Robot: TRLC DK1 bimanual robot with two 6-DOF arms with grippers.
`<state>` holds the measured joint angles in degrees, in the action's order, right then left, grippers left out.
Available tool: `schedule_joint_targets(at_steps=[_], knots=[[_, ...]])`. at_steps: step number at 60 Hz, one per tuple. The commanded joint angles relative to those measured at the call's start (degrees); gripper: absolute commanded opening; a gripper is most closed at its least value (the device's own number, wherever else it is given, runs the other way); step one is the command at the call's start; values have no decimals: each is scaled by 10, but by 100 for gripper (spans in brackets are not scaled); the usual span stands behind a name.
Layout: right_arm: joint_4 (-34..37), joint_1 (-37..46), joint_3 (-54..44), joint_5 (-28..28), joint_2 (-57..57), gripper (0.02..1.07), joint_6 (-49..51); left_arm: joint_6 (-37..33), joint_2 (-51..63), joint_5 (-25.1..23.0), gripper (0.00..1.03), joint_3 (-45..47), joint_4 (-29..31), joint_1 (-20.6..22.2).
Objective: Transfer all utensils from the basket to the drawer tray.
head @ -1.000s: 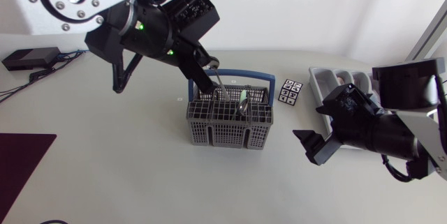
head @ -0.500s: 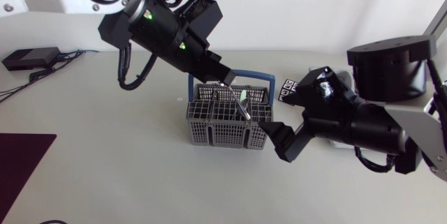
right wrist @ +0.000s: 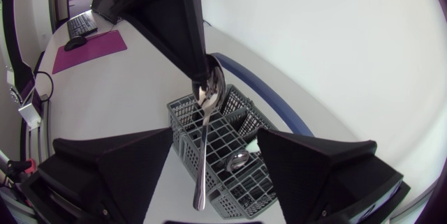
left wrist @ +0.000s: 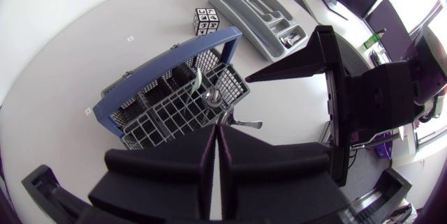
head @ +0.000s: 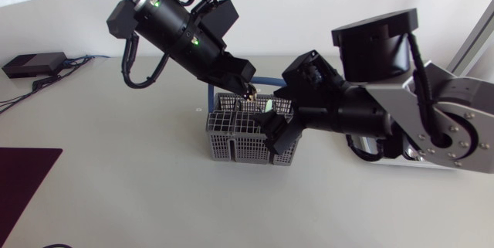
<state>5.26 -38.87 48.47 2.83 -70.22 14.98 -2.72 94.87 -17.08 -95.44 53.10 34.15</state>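
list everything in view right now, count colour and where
basket: one, grey mesh with a blue handle, middle of the table
spoon: one, silver, hanging handle-down over the basket
utensils in the basket: at least two, a silver spoon and a pale green piece
drawer tray: one, grey, right of the basket
marker cube: one, black and white, between basket and drawer tray
mat: one, dark purple, table edge on my left
black box: one, with cables, far left
left gripper: black, shut on the hanging spoon's bowl
right gripper: black, open, by the basket, facing the hanging spoon
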Motion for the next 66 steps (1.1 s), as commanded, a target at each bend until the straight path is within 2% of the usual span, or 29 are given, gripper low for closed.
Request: schedule_joint_targets(at_steps=[1,11,20,30,35,41,47,55,58,60,66], knots=[[-14,-9,20,-11,-27,73,0,14,14,-11,4,-20,12,-5],[-31,-16,31,-34,-60,51,15,14,15,-19,4,-23,14,-8],[-39,-16,33,-33,-64,21,27,14,22,-23,4,-26,15,-12],[-38,-16,29,-21,-64,7,36,14,28,-23,4,-28,15,-13],[-33,-16,26,-13,-63,7,37,16,30,-23,5,-32,15,-13],[-31,-16,21,-9,-62,7,38,19,30,-23,18,-37,14,-17],[-24,-16,15,2,-58,7,38,19,29,-23,44,-48,11,-20],[-11,-16,8,14,-51,7,38,19,25,-23,68,-71,-10,-23],[-3,-16,0,16,-45,7,41,19,22,-23,83,-79,-16,-23],[-1,-16,-5,18,-39,7,43,19,19,-23,97,-83,-22,-23],[14,-6,-26,36,-12,7,46,24,11,-23,99,-84,-54,-23]])
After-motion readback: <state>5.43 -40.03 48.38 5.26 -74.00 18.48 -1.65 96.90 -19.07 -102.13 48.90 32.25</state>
